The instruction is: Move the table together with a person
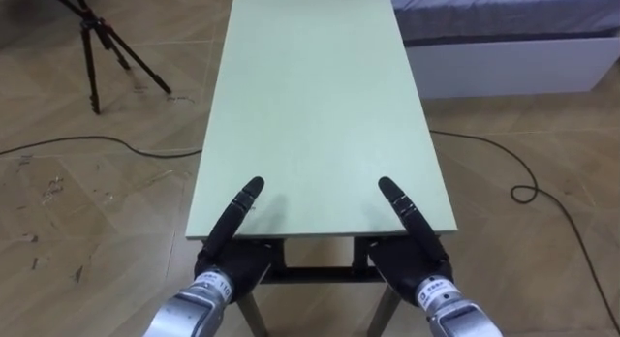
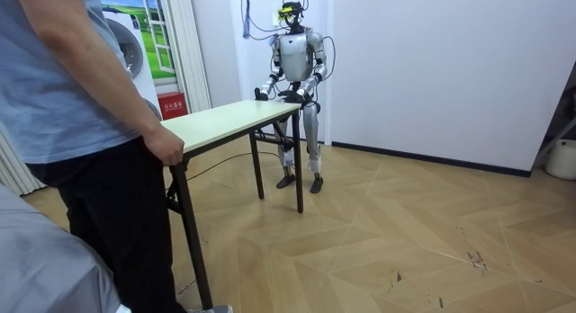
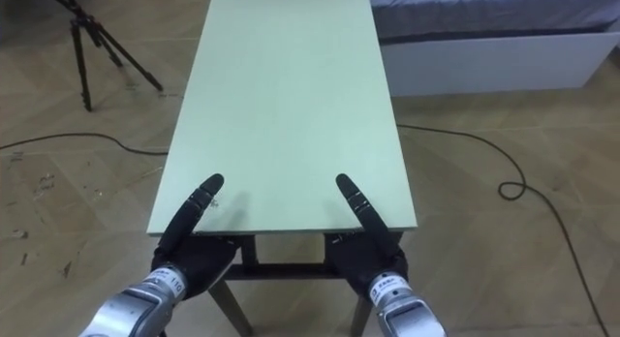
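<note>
Left eye view: left robot hand [image 1: 232, 262] and right robot hand [image 1: 409, 267] are open at the table's [image 1: 320, 105] end over parquet [image 1: 87, 216].

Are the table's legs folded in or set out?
Set out: in the room view the table has dark legs running straight down from its top at both ends. Lifted or not: not lifted.

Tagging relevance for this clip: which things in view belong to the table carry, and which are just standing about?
Job: table, left hand and right hand at its near end, person's hand on the far end.
Standing about: tripod on the floor to the left, bed to the right.
</note>
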Controlling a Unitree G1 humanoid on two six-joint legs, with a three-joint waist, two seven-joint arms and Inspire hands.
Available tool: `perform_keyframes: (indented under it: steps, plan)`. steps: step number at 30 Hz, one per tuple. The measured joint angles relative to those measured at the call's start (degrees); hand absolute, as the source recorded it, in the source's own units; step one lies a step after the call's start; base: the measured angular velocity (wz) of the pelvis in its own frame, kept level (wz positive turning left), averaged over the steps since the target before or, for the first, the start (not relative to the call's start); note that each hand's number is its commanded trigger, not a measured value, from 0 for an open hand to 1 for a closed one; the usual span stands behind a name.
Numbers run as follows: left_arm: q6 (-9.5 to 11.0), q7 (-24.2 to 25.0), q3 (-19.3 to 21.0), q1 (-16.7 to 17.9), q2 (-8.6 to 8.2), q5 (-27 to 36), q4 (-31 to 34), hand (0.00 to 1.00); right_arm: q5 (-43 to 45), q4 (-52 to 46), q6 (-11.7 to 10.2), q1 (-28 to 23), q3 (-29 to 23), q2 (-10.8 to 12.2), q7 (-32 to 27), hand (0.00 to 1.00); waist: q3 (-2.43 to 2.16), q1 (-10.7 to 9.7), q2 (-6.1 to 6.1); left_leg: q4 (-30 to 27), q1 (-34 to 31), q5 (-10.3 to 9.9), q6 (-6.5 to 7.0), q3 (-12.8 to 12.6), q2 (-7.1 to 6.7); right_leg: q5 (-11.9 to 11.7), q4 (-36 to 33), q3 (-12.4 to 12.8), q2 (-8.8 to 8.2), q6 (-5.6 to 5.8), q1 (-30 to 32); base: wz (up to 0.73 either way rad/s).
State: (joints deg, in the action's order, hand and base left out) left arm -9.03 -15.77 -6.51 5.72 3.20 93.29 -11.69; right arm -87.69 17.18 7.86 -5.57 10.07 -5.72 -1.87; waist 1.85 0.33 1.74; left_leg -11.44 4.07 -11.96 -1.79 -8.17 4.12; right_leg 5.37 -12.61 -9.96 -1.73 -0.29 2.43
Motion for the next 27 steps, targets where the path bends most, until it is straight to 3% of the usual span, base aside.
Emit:
perform_keyframes:
  steps: [10, 12, 27]
  plan:
    - [0.3, 0.1, 0.2, 0.1, -0.56, -0.2, -2.9, 1.0, 2.7, 1.3, -0.4, 0.0, 0.1, 1.6, -3.8, 1.0, -0.19, 0.0, -0.3, 0.2, 0.4, 0.0, 0.01, -0.3, -0.04, 0.1, 0.1, 0.2, -0.01, 0.07, -0.2, 0.0]
    - [0.4, 0.1, 0.2, 0.1, -1.24, -2.2, -3.0, 1.0, 4.1, 1.4, -1.4, -0.1, 0.0, 2.2, -4.1, 1.0, -0.28, 0.0, -0.42, 0.2, 0.5, 0.0, 0.01, -0.3, -0.14, 0.1, 0.1, 0.1, -0.14, 0.11, -0.3, 0.0]
    - [0.9, 2.6, 0.2, 0.1, -2.12, -5.2, -4.8, 1.0, 4.6, 1.5, -1.6, 0.0, 0.0, 2.5, -4.6, 1.0, -0.33, -0.6, -0.35, 0.2, 0.2, 0.0, 0.02, 0.2, -0.53, 0.5, -0.1, 0.1, -0.47, 0.48, -0.3, 0.01]
